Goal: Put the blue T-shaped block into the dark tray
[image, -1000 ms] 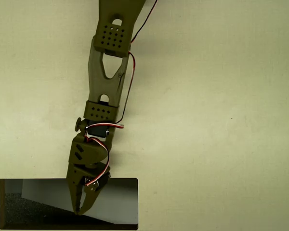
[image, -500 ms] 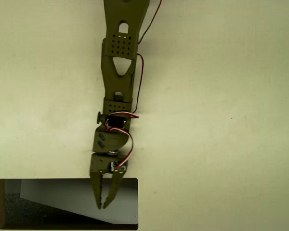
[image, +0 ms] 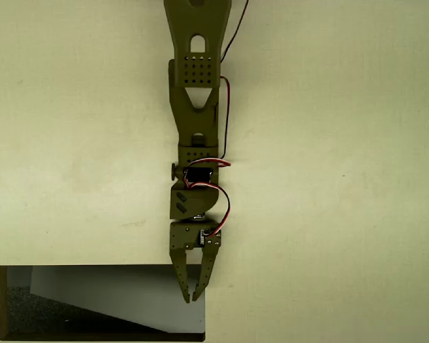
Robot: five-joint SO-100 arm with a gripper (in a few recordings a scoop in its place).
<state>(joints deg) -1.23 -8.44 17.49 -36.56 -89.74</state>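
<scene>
The olive arm reaches down the middle of the overhead view. Its gripper (image: 192, 297) points downward over the right end of the dark tray (image: 93, 269). The two fingers stand slightly open in a narrow V, and nothing shows between them. The tray is a black-rimmed rectangle at the bottom left, with a pale grey slanted inner wall (image: 114, 293) and a dark speckled floor (image: 28, 313). The blue T-shaped block is out of view; I cannot tell whether it lies under the arm or elsewhere.
A plain cream table surface (image: 343, 179) spreads to both sides of the arm. Red and black wires (image: 224, 107) run along the arm's right side. The tray's lower rim sits close to the bottom edge of the picture.
The arm has swung to the right, and the gripper went from the tray's middle to its right end. The fingers still stand slightly apart.
</scene>
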